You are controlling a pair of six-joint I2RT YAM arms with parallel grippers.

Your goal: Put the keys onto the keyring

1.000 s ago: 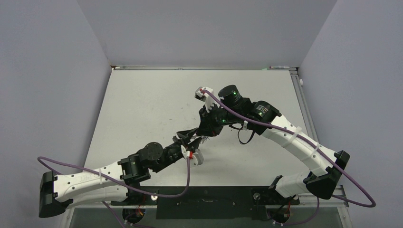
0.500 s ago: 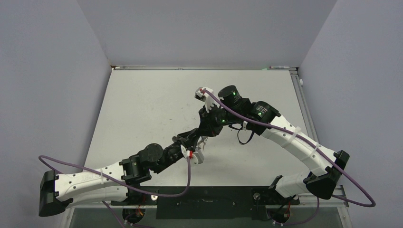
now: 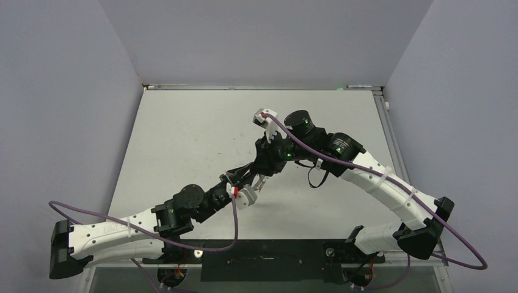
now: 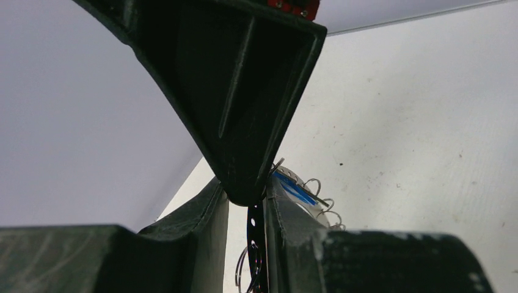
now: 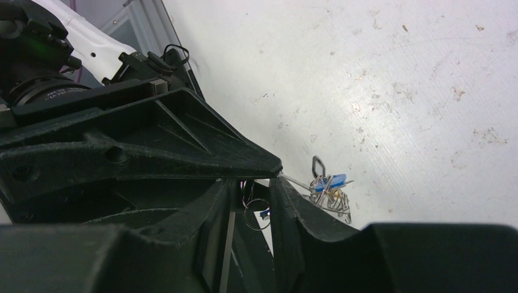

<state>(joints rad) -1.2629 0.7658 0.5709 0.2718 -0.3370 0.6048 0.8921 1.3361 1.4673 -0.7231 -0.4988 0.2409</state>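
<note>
Scuffed pale table (image 3: 183, 134) lies under both arms. Left gripper (image 4: 244, 220) has its jaws nearly together around the thin, bumpy metal keyring (image 4: 253, 229); whether they nip it, I can't tell. Right gripper (image 5: 251, 189) has its jaws slightly spread, just beside the keyring. Small silver keys (image 5: 328, 186) with a blue plastic tag (image 4: 290, 186) bunch beside the keyring; threading looks unfinished.

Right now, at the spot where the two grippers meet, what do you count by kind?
Grippers: 2, left gripper and right gripper
Keyring: 1
Blue tags: 1 clearly seen
Keys: bunched, uncountable
Total counted: 4
</note>
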